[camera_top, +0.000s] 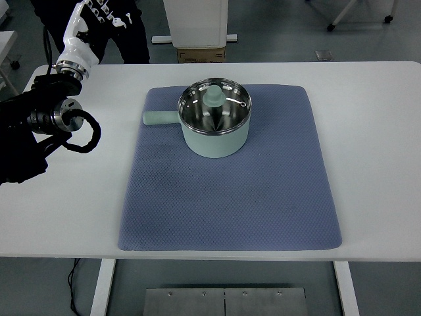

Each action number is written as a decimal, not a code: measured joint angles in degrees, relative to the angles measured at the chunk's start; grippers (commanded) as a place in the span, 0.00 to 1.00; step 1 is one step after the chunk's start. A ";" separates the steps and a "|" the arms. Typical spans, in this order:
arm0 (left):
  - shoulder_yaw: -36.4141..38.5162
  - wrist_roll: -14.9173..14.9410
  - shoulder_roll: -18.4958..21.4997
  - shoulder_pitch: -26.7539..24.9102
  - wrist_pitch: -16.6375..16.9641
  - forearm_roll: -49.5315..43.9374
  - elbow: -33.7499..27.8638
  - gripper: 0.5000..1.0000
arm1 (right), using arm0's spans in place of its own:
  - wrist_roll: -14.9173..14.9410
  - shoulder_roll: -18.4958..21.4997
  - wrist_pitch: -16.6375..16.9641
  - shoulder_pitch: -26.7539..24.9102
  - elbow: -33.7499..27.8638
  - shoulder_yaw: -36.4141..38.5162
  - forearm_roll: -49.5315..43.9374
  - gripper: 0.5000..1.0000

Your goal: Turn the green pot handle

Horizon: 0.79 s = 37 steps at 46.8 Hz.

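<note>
A mint green pot (216, 135) stands on the far half of a blue mat (230, 191). Its steel-rimmed glass lid carries a green knob (212, 96). The pot's green handle (160, 118) points straight left. My left arm (56, 117) reaches in from the left edge, over the bare table well left of the handle. Its white hand rises toward the top edge, where its fingers are cut off. The hand is far from the pot and touches nothing. My right arm does not show.
The white table (375, 131) extends around the mat on every side. A black cable loop (82, 139) hangs off my left wrist joint. Beyond the far edge stand a white stand base and a cardboard box (200, 54).
</note>
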 measured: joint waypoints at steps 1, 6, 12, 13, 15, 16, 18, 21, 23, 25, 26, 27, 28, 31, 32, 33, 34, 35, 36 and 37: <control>-0.77 0.00 -0.49 0.57 0.24 0.00 0.57 1.00 | -0.01 0.00 0.00 0.01 0.00 0.00 0.00 1.00; -5.01 -0.03 -3.38 3.55 1.02 -0.01 4.14 1.00 | 0.00 0.00 -0.01 0.00 0.00 0.00 0.00 1.00; -7.83 0.00 -7.45 5.94 0.64 0.04 7.98 1.00 | -0.01 0.00 0.00 0.00 0.20 0.00 -0.06 1.00; -7.98 -0.01 -8.11 6.14 0.58 0.06 8.43 1.00 | -0.01 0.00 0.00 0.00 0.22 0.00 -0.07 1.00; -8.13 0.00 -9.42 6.50 0.47 0.07 9.16 1.00 | -0.01 0.00 0.00 0.00 0.25 0.00 -0.08 1.00; -8.19 0.00 -9.97 6.61 0.47 0.07 9.49 1.00 | 0.00 0.00 0.00 0.01 0.25 0.00 -0.09 1.00; -8.36 0.00 -11.08 7.00 0.41 0.08 10.25 1.00 | -0.01 0.00 0.00 0.01 0.23 0.00 -0.09 1.00; -9.08 -0.01 -12.36 7.65 0.37 0.07 11.26 1.00 | -0.01 0.00 0.00 0.07 0.19 0.00 -0.09 1.00; -9.91 0.00 -13.09 7.93 0.32 0.05 11.93 1.00 | 0.00 0.00 0.00 0.08 0.13 0.00 -0.09 1.00; -10.95 0.00 -13.58 8.36 0.26 0.03 12.52 1.00 | -0.01 0.00 0.00 0.04 0.13 0.00 -0.09 1.00; -11.46 0.00 -13.71 8.61 0.25 0.02 12.76 1.00 | -0.01 0.00 0.00 0.05 0.13 0.00 -0.08 1.00; -12.02 0.00 -13.76 8.83 0.21 0.03 12.97 1.00 | -0.01 0.00 0.00 0.06 0.14 0.00 -0.08 1.00; -12.56 0.00 -13.79 8.98 0.15 0.02 13.12 1.00 | -0.01 0.00 -0.01 0.07 0.14 0.00 -0.08 1.00; -13.69 -0.01 -13.81 9.39 -0.45 0.04 13.32 1.00 | -0.01 0.00 0.00 0.19 0.17 0.00 -0.08 1.00; -13.87 0.00 -13.82 9.51 -0.80 0.05 13.34 1.00 | 0.00 0.00 0.00 0.23 0.17 0.00 -0.06 1.00; -14.02 0.00 -13.82 9.62 -1.25 0.05 13.40 1.00 | -0.01 0.00 0.00 0.30 0.17 0.00 -0.05 1.00; -14.08 0.00 -13.81 9.70 -1.66 0.06 13.55 1.00 | 0.00 0.00 0.00 0.38 0.17 0.00 -0.04 1.00; -14.12 0.00 -13.82 9.74 -2.04 0.07 13.76 1.00 | -0.01 0.00 0.00 0.46 0.17 0.00 -0.03 1.00; -14.12 0.00 -13.81 9.78 -2.41 0.13 14.09 1.00 | -0.01 0.00 0.00 0.52 0.17 0.00 -0.02 1.00; -14.12 0.00 -13.82 9.78 -2.68 0.19 14.39 1.00 | -0.01 0.00 0.00 0.53 0.18 0.00 -0.01 1.00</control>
